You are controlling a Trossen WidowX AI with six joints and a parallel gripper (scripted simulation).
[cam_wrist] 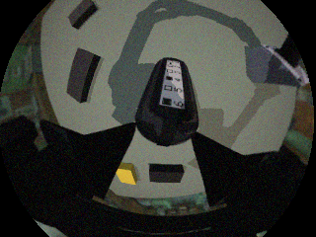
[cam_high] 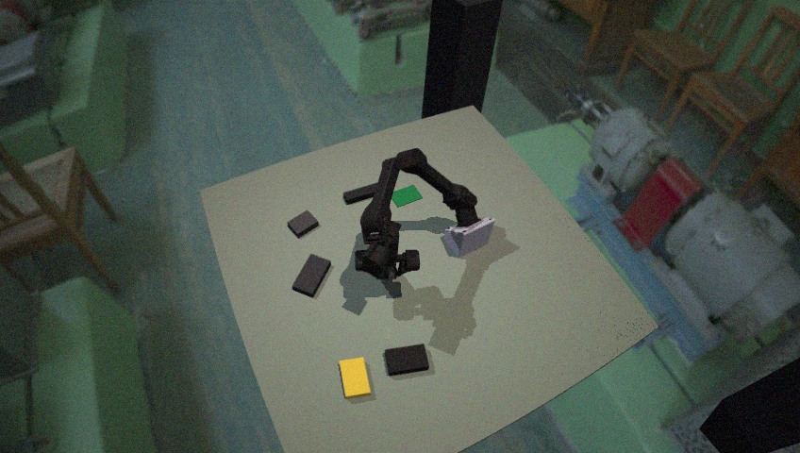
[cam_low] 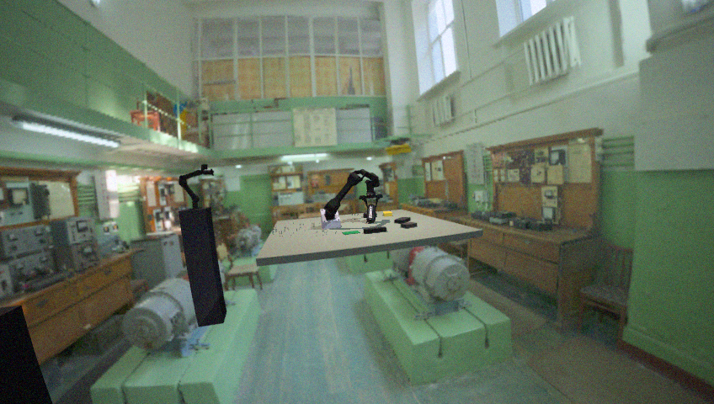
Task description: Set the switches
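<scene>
The dark grey controller unit is held on end between the fingers of my gripper. Its white label faces the wrist camera and the exterior view. In the wrist view the label shows a filled square at 6, an empty one at 5, a filled one at 4 and what looks like an empty one at 3. The squares for 1 and 2 are too foreshortened to read. The rocker switches are hidden. I cannot tell whether the unit's lower end touches the bench.
A yellow block and a black block lie near the front. Two dark blocks lie left. A long dark bar and a green plate lie behind the arm. The pale arm base stands right.
</scene>
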